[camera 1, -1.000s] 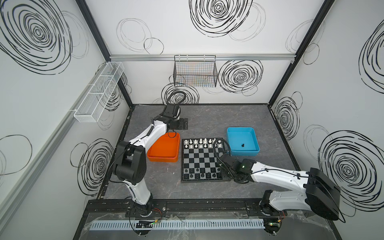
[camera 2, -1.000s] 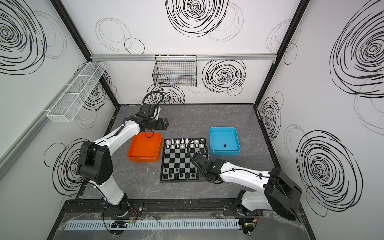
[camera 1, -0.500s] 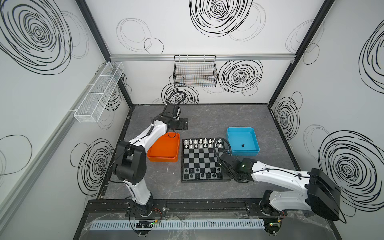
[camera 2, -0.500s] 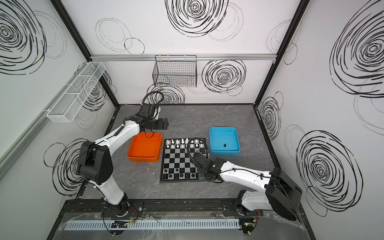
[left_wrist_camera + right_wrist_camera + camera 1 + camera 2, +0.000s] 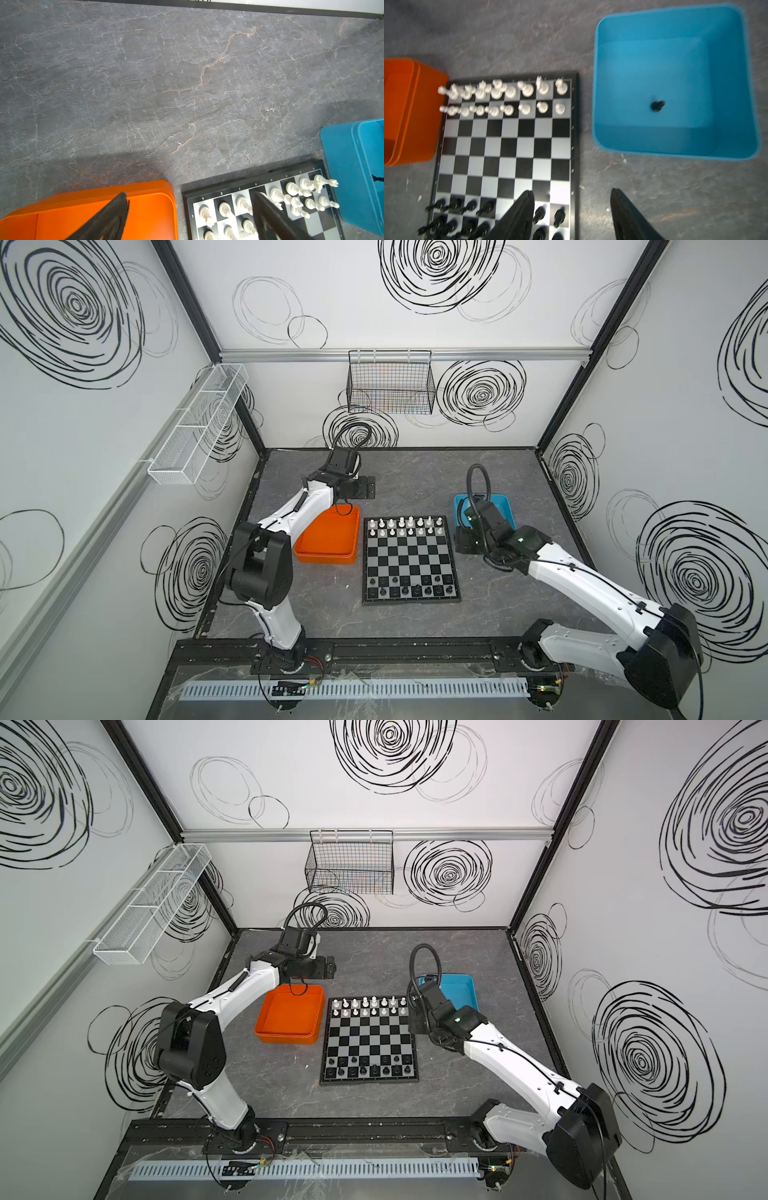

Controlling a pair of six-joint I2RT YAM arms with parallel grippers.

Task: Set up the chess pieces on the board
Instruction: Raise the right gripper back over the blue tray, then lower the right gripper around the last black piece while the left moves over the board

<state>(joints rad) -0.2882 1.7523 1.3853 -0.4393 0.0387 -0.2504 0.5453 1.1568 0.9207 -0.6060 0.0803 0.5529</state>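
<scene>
One black piece (image 5: pixel 657 105), perhaps a pawn, lies in the blue tray (image 5: pixel 598 83); my empty, parted right pincer (image 5: pixel 571 190) should descend centred.

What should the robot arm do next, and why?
Probably swing the right gripper over the blue tray and lower onto the lone black piece there. Its jaws stand open and empty, and the other pieces seem already on the board.
</scene>
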